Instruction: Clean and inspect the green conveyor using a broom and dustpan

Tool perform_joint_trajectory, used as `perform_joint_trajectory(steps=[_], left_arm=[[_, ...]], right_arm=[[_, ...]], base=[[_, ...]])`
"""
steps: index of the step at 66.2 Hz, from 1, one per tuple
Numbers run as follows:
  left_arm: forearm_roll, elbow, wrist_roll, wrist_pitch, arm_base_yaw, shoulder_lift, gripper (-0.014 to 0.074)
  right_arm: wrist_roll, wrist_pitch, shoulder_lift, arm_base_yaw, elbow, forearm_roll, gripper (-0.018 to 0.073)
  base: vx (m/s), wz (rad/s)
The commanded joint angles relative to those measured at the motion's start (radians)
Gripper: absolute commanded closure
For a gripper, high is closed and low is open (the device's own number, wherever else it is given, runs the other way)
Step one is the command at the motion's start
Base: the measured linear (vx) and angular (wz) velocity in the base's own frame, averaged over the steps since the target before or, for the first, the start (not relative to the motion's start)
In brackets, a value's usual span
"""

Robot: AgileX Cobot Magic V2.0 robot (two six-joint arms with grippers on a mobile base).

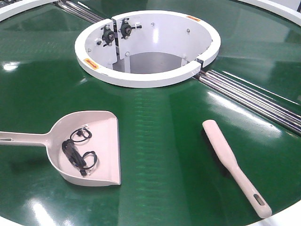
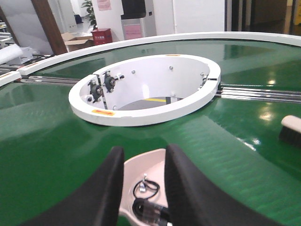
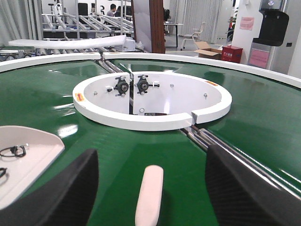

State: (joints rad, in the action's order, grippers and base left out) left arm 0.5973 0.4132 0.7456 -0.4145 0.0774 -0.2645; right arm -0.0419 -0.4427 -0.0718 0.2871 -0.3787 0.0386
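Dustpan [image 1: 87, 150] lies left on the green conveyor [image 1: 155, 141], black cable [image 1: 75, 153] inside; broom [image 1: 233, 165] lies right. Left gripper [image 2: 143, 188], slightly open, and right gripper [image 3: 150, 188], spread, hover empty. Tilting the pan could spill the cable.

Right end effector [image 3: 151, 188] spread wide, dark fingers [image 3: 66, 193] at 8 and 4 o'clock of frame. Broom [image 3: 149, 195] lies on green conveyor [image 3: 263, 113] between fingers, untouched, rounded tip toward 12 o'clock. Dustpan [image 3: 28, 155] at 9 o'clock, black cable [image 3: 13, 151] inside. White centre ring [image 3: 150, 101] beyond broom at 12 o'clock; silver rollers [image 3: 221, 146] run from ring toward 4 o'clock.
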Motion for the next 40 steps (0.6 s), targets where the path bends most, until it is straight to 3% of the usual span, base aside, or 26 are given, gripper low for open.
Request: perform_joint_trajectory(steps=[1,18,23,29,32,40], left_arm=[[0.028,-0.058,-0.013,0.114,0.006,0.039,0.0401],[0.028,-0.141,-0.013,0.224,0.006,0.050,0.0403],[0.028,-0.142,-0.012,0.219,0.006,0.050,0.0461],[0.028,-0.142,-0.012,0.212,0.006,0.050,0.0608],[0.028,-0.142,-0.012,0.216,0.006,0.050,0.0605],[0.028,-0.142,-0.012,0.234,0.006,0.050,0.0604]], right_arm=[[-0.011,0.098,0.027,-0.005,0.043,0.005,0.0086],[-0.012,0.168,0.029,-0.005,0.123,0.007,0.0126],[-0.012,0.171,0.029,-0.005,0.123,0.005,0.0239],[-0.011,0.176,0.029,-0.005,0.123,0.004,0.0471],[-0.009,0.182,0.029,-0.005,0.123,0.001,0.0575],[-0.007,0.189,0.029,-0.005,0.123,-0.012,0.0568]], base=[[0.00,0.00],[0.00,0.00],[0.00,0.00],[0.00,0.00],[0.00,0.00],[0.00,0.00]])
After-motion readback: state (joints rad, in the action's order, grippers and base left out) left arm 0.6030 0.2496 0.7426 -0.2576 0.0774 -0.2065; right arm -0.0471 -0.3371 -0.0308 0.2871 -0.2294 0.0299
